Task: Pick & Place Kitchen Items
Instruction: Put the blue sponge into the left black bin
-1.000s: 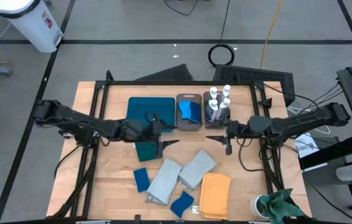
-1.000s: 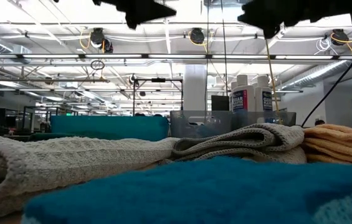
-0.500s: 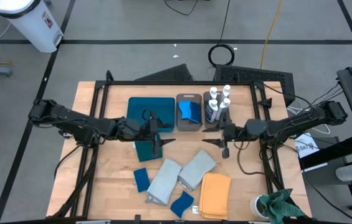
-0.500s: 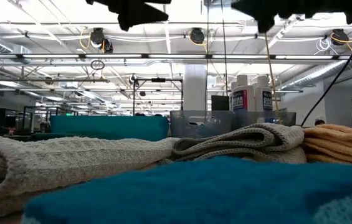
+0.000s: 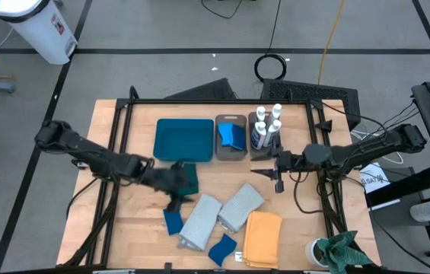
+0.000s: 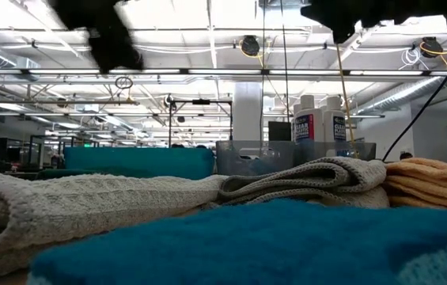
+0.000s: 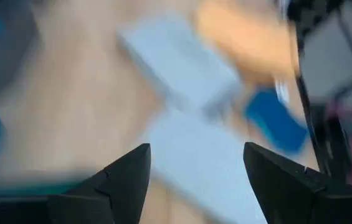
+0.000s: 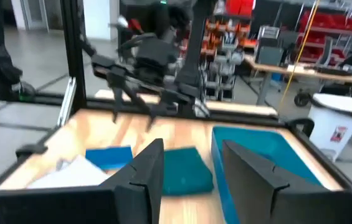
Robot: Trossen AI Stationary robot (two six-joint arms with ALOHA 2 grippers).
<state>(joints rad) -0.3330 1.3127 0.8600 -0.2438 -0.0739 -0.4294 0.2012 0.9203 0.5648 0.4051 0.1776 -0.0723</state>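
High view: overhead, angled down, whole table [image 5: 116, 228] covered. Low view: tabletop height, level, very near the blue cloth [image 6: 89, 206], facing the room. Wrist views: each looks past its own fingers. High and low share the bottles [image 5: 266, 125].

Even, bright overhead light with soft shadows on the pale wooden desk [image 5: 123, 228]. The left wrist view is heavily motion-blurred; the low view's bright ceiling lights glare.

Blue labels show on the white bottles [image 6: 319, 119] — large word "CLEAR" is just legible, the smaller print beneath it too small to read.
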